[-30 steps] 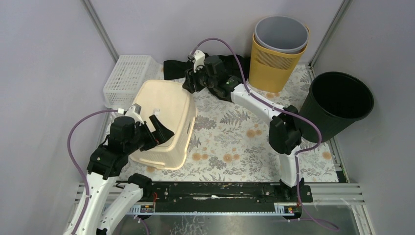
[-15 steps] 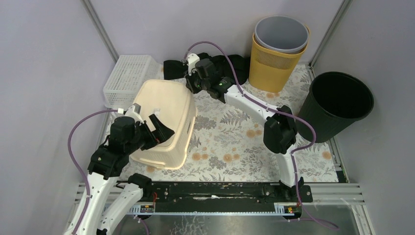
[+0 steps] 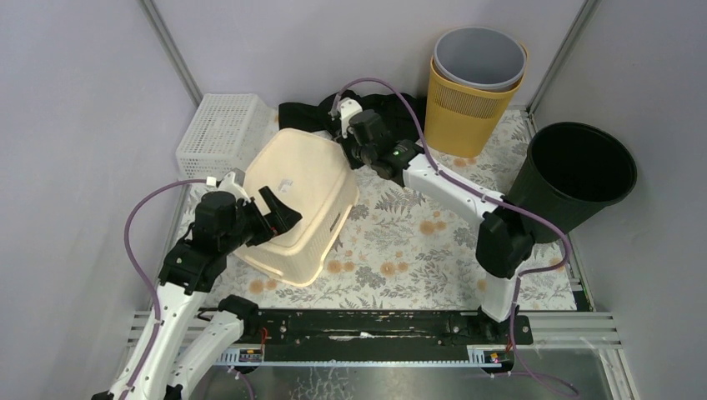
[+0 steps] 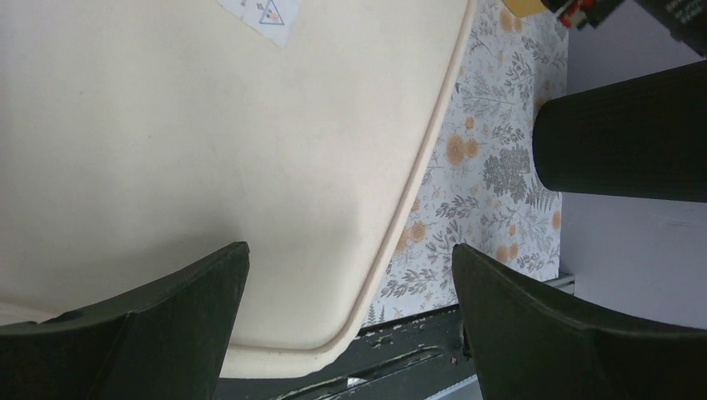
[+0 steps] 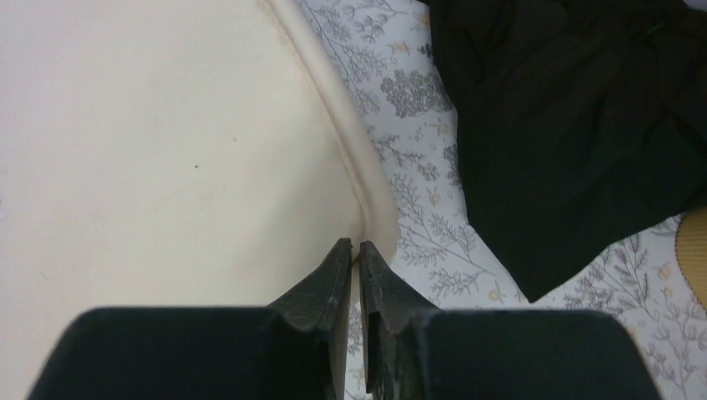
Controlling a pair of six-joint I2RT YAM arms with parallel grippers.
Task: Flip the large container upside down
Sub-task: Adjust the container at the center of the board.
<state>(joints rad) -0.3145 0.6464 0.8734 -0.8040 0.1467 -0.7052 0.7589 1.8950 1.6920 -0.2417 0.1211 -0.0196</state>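
Observation:
The large container (image 3: 304, 192) is a cream plastic basket lying base-up and slightly tilted on the floral mat; its smooth base fills the left wrist view (image 4: 208, 125) and the right wrist view (image 5: 167, 150). My left gripper (image 3: 279, 223) hovers open over the near-left part of that base, the base's rounded corner showing between its fingers (image 4: 348, 250). My right gripper (image 3: 343, 148) is shut, its tips (image 5: 356, 243) at the raised rim of the far right corner of the base, with the rim between them.
A white lattice basket (image 3: 218, 133) stands at the back left. A black cloth (image 3: 308, 112) lies behind the container. A yellow bin (image 3: 471, 104) holding a grey bin (image 3: 479, 54) is at the back. A black bin (image 3: 579, 175) stands at the right.
The container has shifted right and settled flatter with its base up. My right gripper closed and moved right with the far corner. My left arm moved only slightly, still open.

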